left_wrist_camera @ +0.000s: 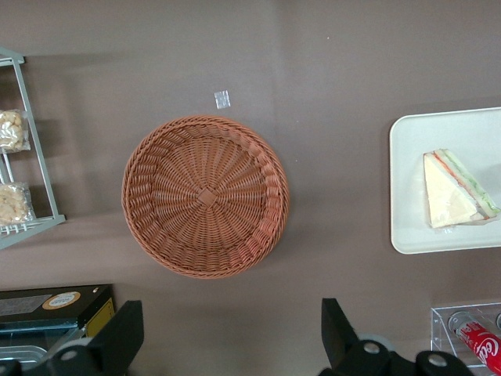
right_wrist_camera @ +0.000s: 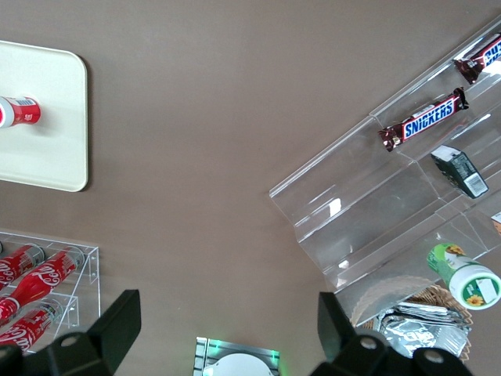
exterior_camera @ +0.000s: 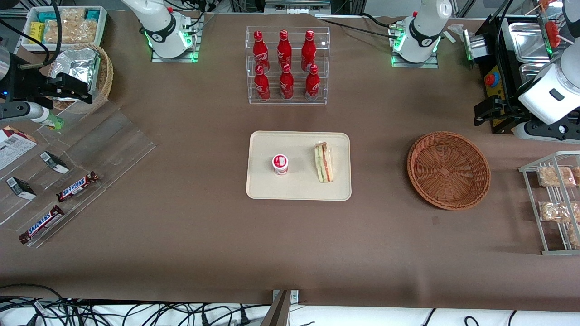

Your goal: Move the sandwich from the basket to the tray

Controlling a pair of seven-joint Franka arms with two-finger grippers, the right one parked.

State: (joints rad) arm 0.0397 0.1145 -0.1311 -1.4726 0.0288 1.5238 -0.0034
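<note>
We see the sandwich [exterior_camera: 323, 161] already lying flat on the tray [exterior_camera: 263, 188], beside a small red-and-white cup [exterior_camera: 280, 164], its long axis running from nearer the front camera toward the bottle rack [exterior_camera: 287, 65]. The basket [exterior_camera: 448, 170] lies toward the working arm's end of the surface and holds nothing. Our pincer [left_wrist_camera: 227, 333] hangs high above the basket's rim, fingers spread wide and gripping nothing, so the sandwich lies well apart from it; we judge the placing done.

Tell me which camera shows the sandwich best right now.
The left wrist view: the sandwich shows large, wrap and filling layers clear, on the tray. The front view shows it smaller; the right wrist view misses it. The gripper hangs open.
</note>
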